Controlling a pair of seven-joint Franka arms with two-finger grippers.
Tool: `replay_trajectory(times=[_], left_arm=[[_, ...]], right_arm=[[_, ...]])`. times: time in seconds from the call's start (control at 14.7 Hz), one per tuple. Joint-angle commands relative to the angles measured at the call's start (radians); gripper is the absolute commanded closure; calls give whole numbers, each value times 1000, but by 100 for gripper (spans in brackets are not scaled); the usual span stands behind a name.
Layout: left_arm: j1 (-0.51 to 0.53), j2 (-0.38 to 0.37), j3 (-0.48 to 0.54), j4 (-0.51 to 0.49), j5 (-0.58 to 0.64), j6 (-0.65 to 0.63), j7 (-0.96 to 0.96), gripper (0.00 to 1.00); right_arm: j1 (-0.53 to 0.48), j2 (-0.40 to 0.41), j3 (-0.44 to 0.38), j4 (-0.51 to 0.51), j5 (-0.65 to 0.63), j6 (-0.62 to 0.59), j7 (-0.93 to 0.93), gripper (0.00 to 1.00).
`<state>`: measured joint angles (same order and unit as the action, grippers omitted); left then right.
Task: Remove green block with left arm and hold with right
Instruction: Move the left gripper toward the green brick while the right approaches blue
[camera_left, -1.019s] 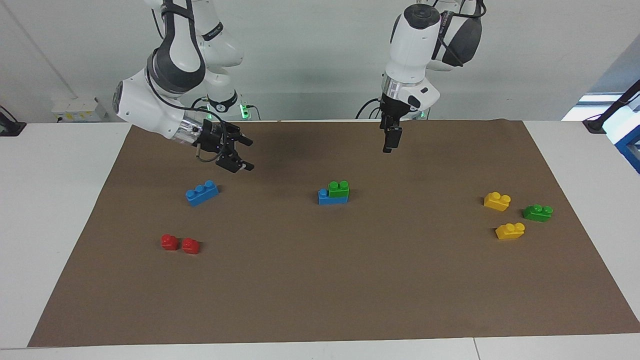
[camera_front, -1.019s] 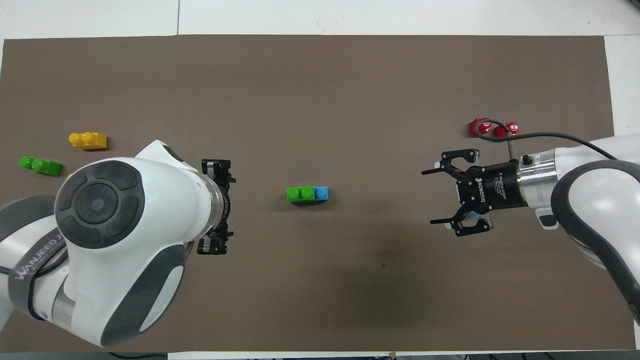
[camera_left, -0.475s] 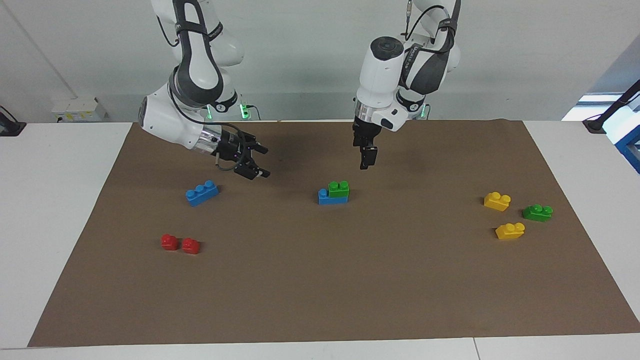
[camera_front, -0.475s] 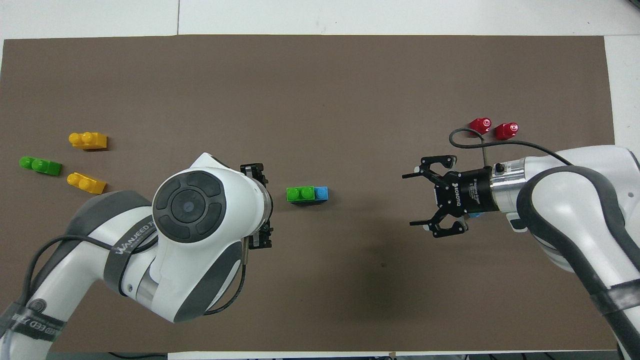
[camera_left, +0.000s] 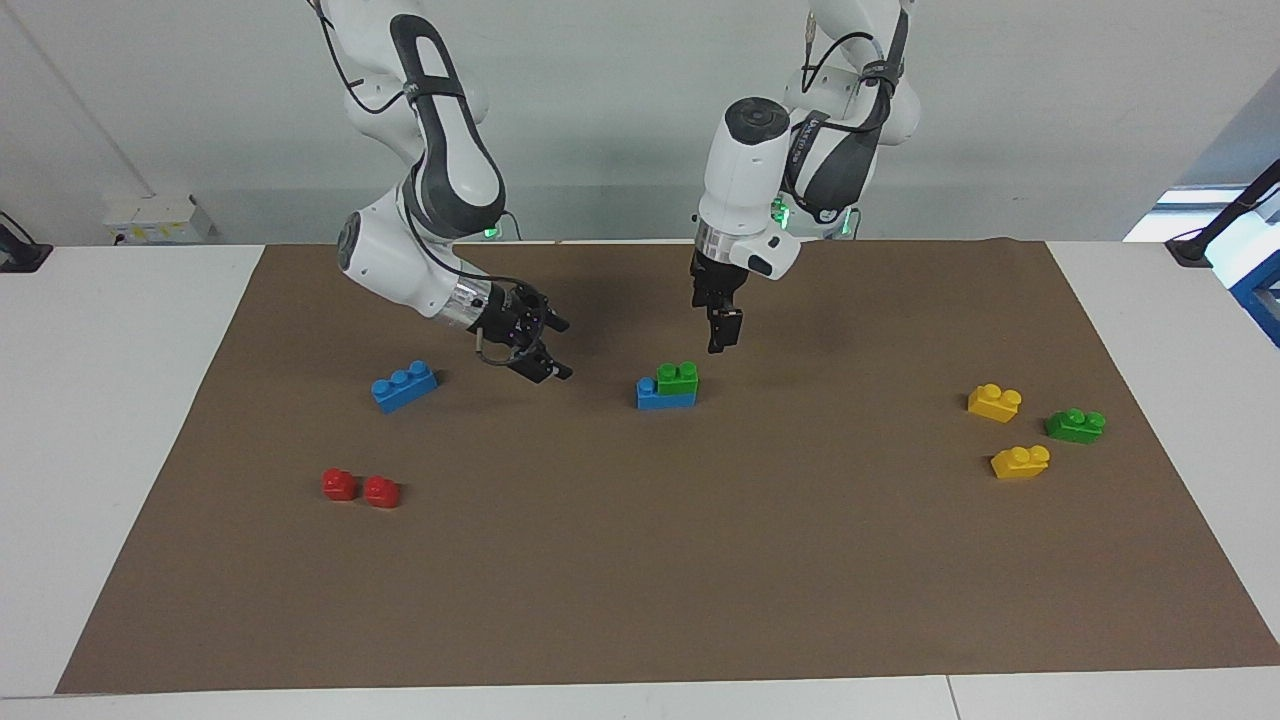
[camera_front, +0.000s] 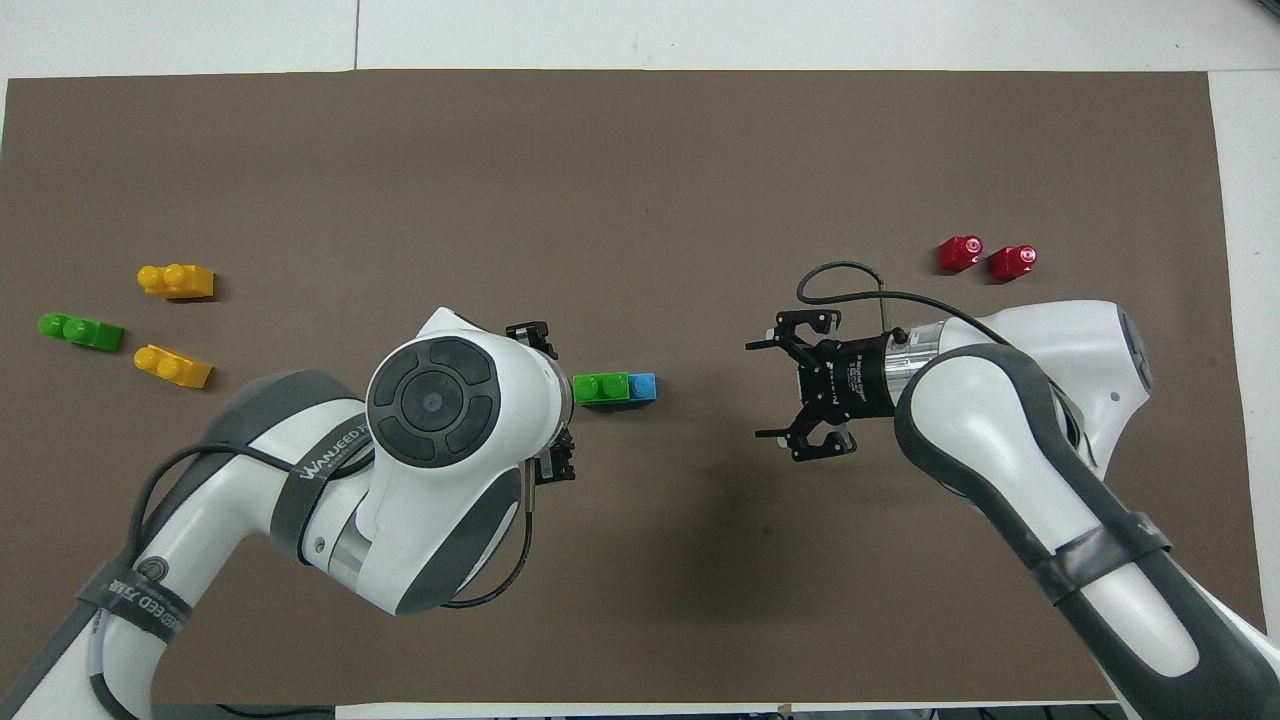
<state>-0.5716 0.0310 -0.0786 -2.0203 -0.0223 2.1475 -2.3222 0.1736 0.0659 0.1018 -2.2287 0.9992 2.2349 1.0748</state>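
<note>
I have brought both arms in toward the small bright green plastic two-stud block (camera_left: 678, 377), seated on a blue plastic brick (camera_left: 660, 397) mid-bench. The open left gripper (camera_left: 718, 338) hangs just above and beside it; the open right gripper (camera_left: 545, 351) waits nearby. No containers in view.

From my station I see a white bench (camera_left: 120, 400) carrying a brown mat (camera_left: 660, 560) that covers most of its top. A seam (camera_left: 948, 697) divides the bench panels at the mat's edge farthest from the robots. A pale grey wall (camera_left: 600, 100) rises above the bench. Against the wall, just off the mat's corner, sits a small white box (camera_left: 155, 215). Light is even and diffuse.
</note>
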Motion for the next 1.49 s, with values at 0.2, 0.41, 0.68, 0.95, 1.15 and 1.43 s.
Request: replay_trajectory(times=[0.2,0.41,0.68,0.95,1.15,1.43], left_arm=[[-39,78,14,17,47,64,-126,0],[-39,101,16,34,62,77,-134,0],[-37,122,16,37,73,91,-134,0],[-37,142,16,38,81,110,-135,0],[-37,158,16,41,82,130,-137,0],[-37,179,16,43,84,143,-143,0]], right_arm=[[75,101,1,53,36,121,16,0],[101,130,1,58,50,167,14,0],[153,189,3,90,79,233,13,0],[184,202,3,95,104,270,13,0],[222,238,3,116,105,323,16,0],[245,250,3,129,137,350,17,0]])
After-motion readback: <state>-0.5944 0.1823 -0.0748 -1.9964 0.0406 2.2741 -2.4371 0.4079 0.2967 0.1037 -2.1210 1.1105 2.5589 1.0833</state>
